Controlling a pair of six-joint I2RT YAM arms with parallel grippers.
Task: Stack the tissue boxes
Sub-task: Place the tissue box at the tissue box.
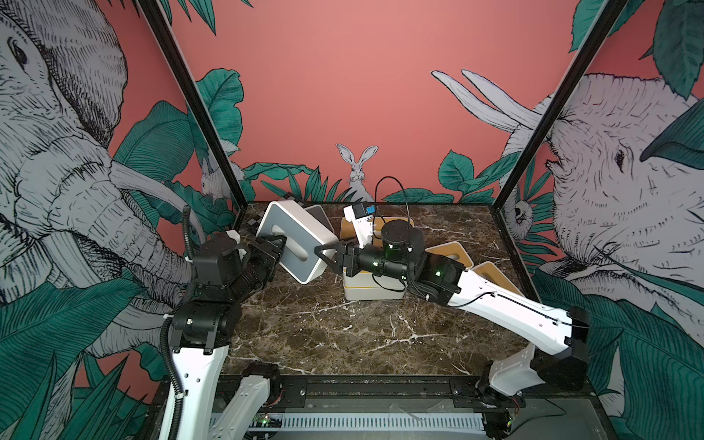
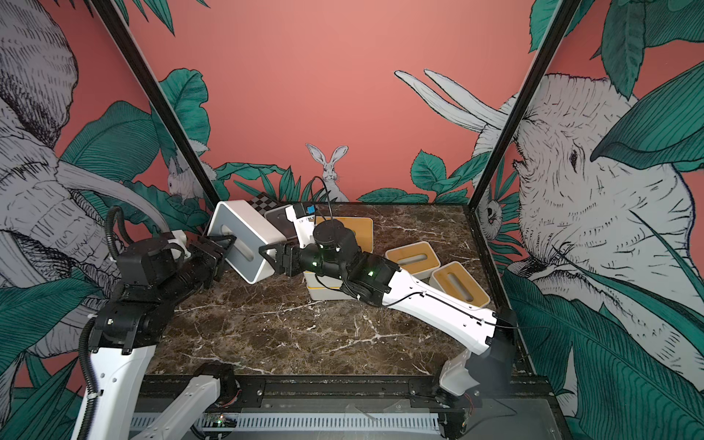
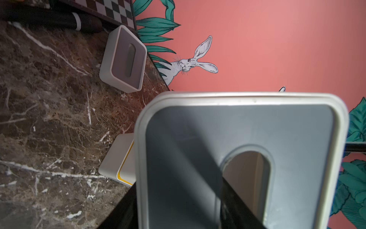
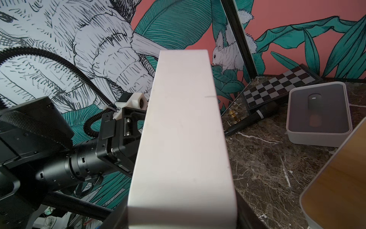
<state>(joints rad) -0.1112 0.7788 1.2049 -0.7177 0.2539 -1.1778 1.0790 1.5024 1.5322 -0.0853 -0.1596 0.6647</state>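
The grey tissue box (image 1: 295, 266) is up in the air, tipped, over the back left of the desk (image 1: 324, 335). The right end effector (image 1: 324, 255) pinches one short end. The left end effector (image 1: 280, 244) sits around the other end; I cannot tell if it squeezes. The box is smooth and white with round corners, a flat grey lid and a long oval hole. The desk is shiny brown stone with thin white lines. The walls (image 1: 343, 76) are pink, with a drawn elephant, a rhino, green leaves and a rabbit (image 1: 357, 167).
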